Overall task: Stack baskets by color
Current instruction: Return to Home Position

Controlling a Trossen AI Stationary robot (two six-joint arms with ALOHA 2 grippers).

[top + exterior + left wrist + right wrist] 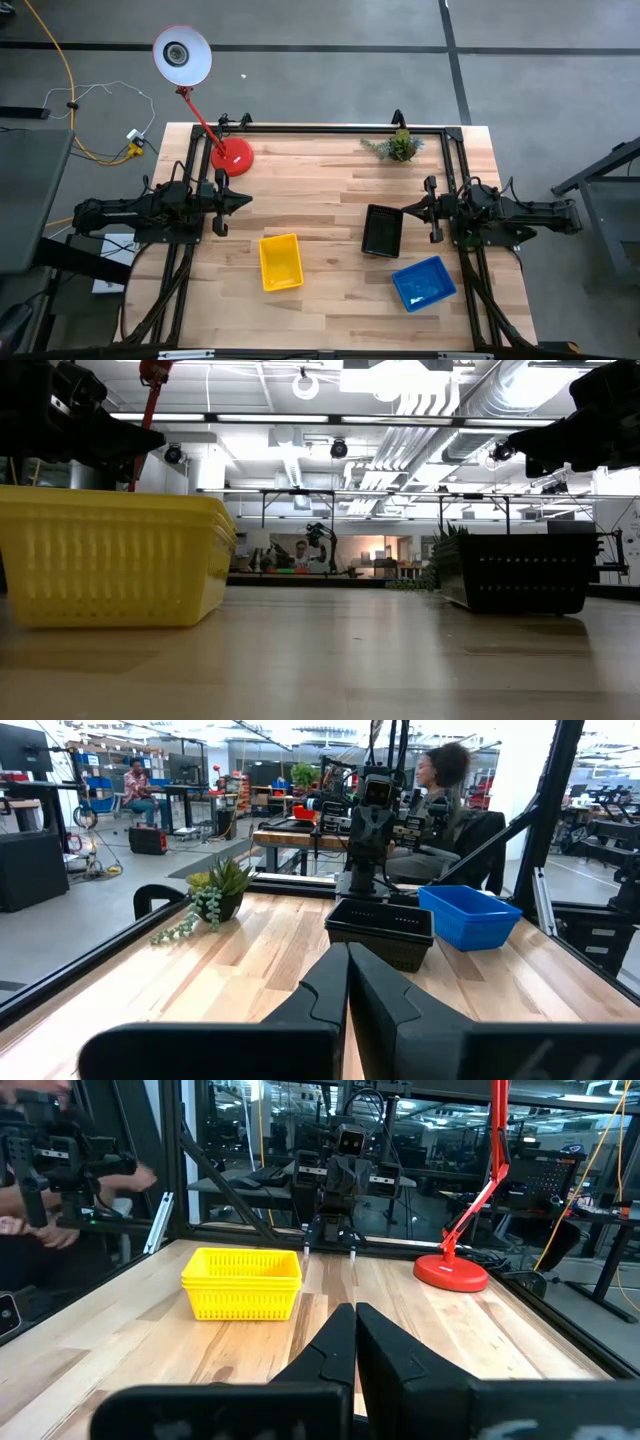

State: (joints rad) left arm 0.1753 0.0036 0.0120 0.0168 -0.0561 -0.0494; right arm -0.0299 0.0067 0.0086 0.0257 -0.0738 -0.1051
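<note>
Three baskets rest bottom-down on the wooden table. The yellow basket (pixel 280 262) is near the middle front; its side (pixel 243 1283) shows two rims, one nested in the other. Right of the middle stands the black basket (pixel 382 230), with the blue basket (pixel 423 283) nearer the front right. My left gripper (pixel 245 200) hovers shut at the table's left side, pointing level toward the black basket (pixel 382 928) and the blue one (pixel 468 915). Opposite it, at the right side, my right gripper (pixel 405 210) hovers shut next to the black basket.
A red desk lamp stands by its round base (pixel 232 157) at the far left, its head (pixel 182 55) beyond the table. A small potted plant (pixel 395 147) sits at the far edge. A black frame (pixel 330 127) rims the table. People show beyond the table (pixel 440 780).
</note>
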